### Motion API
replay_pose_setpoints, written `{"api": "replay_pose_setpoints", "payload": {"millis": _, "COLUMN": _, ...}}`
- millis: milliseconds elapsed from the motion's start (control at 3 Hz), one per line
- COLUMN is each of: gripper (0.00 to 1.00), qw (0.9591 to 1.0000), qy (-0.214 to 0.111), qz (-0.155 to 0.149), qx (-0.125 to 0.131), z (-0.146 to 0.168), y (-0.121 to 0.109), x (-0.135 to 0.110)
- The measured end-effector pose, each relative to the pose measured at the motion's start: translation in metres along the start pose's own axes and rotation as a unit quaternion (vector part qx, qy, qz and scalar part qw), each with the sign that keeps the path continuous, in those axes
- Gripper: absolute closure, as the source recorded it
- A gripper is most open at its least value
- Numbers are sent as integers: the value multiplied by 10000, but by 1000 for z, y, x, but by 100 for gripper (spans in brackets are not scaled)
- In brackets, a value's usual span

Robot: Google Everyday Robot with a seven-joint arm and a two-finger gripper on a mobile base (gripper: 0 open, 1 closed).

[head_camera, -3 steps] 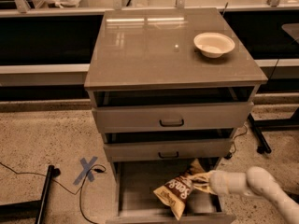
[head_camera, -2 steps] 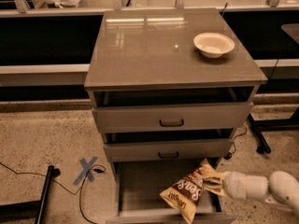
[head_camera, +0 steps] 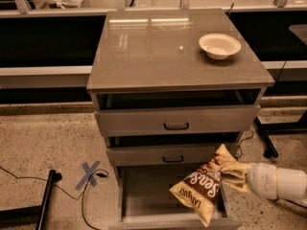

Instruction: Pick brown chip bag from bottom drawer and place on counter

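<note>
Gripper (head_camera: 238, 176) clamping one brown chip bag (head_camera: 199, 188) above open bottom drawer (head_camera: 148, 195), one white bowl (head_camera: 219, 45) on counter (head_camera: 158, 51)

Lab (floor tape (head_camera: 90, 172), cables (head_camera: 24, 172)), gripper (head_camera: 234, 176) clutching brown chip bag (head_camera: 201, 188) over drawer (head_camera: 144, 195)

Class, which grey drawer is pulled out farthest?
The bottom drawer, floor exposed, unlike the top drawer and middle drawer; the gripper holds the brown chip bag above it.
</note>
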State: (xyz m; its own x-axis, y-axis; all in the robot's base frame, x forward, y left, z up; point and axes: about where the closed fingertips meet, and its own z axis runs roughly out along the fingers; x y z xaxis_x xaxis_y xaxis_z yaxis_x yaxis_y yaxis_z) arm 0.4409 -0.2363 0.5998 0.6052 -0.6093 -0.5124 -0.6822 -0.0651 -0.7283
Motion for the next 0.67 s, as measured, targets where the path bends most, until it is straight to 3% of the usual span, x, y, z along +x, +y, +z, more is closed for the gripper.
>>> {"api": "replay_pose_setpoints", "payload": {"millis": 667, "gripper": 100, "qw": 9962, "qy": 769, "qz": -389, "qx": -113, "z": -25, "y": -106, "x": -50}}
